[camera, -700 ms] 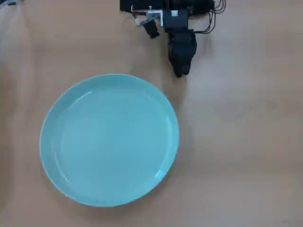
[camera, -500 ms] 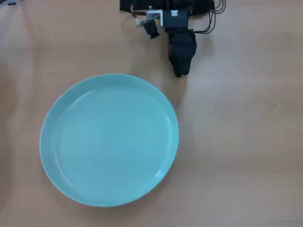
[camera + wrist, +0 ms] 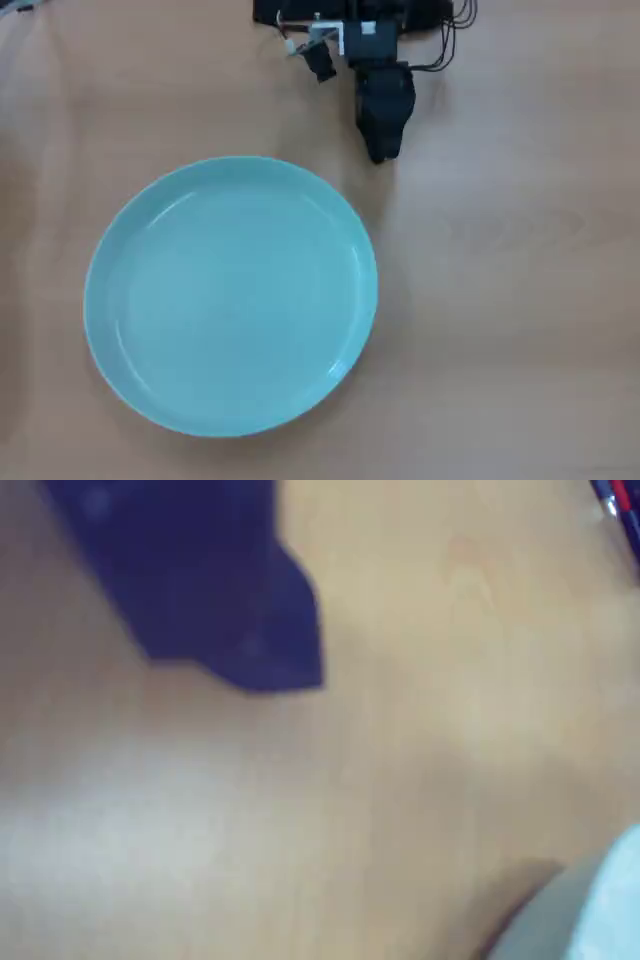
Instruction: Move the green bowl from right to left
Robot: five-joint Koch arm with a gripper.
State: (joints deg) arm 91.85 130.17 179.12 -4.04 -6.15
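Looking glossy, rigid and probably slippery, the green bowl needs pinching at its thin rim nearest the gripper; can't tell if that claw's open.

green bowl: pale mint, shallow, empty, flat on table, left-centre overhead.

From my overhead view, the green bowl lies on the table, left of centre. The gripper sits at about one o'clock from it, just beyond the rim, apart. In my wrist view, the bowl's edge shows at five o'clock.
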